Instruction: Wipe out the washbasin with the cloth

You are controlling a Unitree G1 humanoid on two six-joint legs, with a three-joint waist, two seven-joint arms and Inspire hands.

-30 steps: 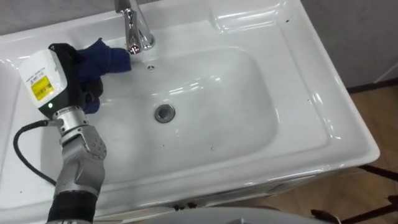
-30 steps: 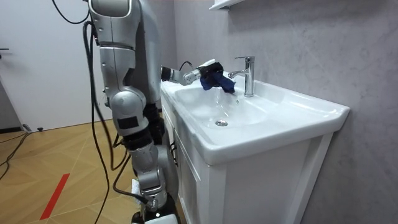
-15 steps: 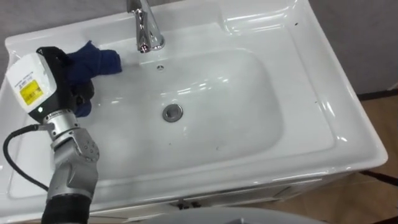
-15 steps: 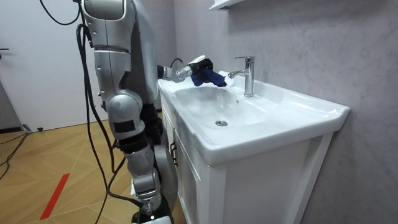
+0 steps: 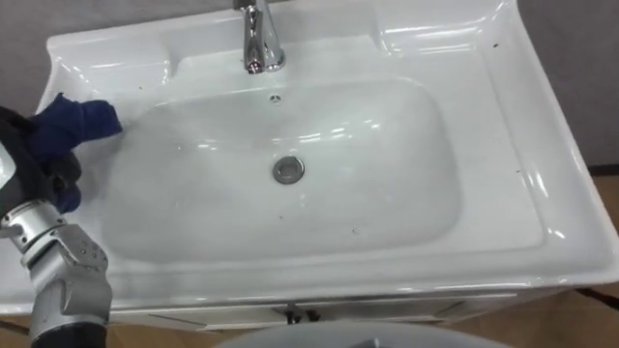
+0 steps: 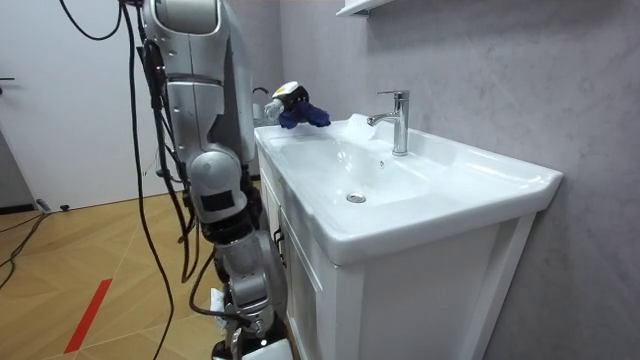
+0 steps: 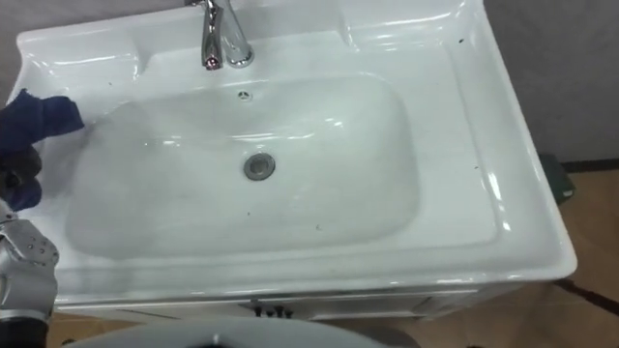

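1. Robot stands at the front of a white cabinet [image 6: 400,300], on the room view's left, with its left arm reaching over the far end of the top.
2. Left hand [image 5: 27,162] is clenched around a dark blue cloth [image 5: 75,120]. The cloth is bunched, with a loose fold sticking out toward the bowl.
3. The cloth is over the flat left rim of the basin [image 5: 406,184], at the bowl's left edge and well apart from the tap [image 5: 259,41]. Cannot tell whether it touches the rim; in the room view it seems to hang just above it.
4. The basin is white, glossy and rectangular with rounded corners. A round metal drain [image 5: 288,170] sits near the middle of the bowl, and a small overflow hole [image 5: 276,98] lies between the drain and the tap.
5. The chrome tap stands upright at the back rim, with its spout over the bowl.
6. A few dark specks dot the right rim and the bowl floor.
7. A grey textured wall [image 6: 480,70] runs behind the basin. The wooden floor [image 6: 60,250] carries a red stripe.
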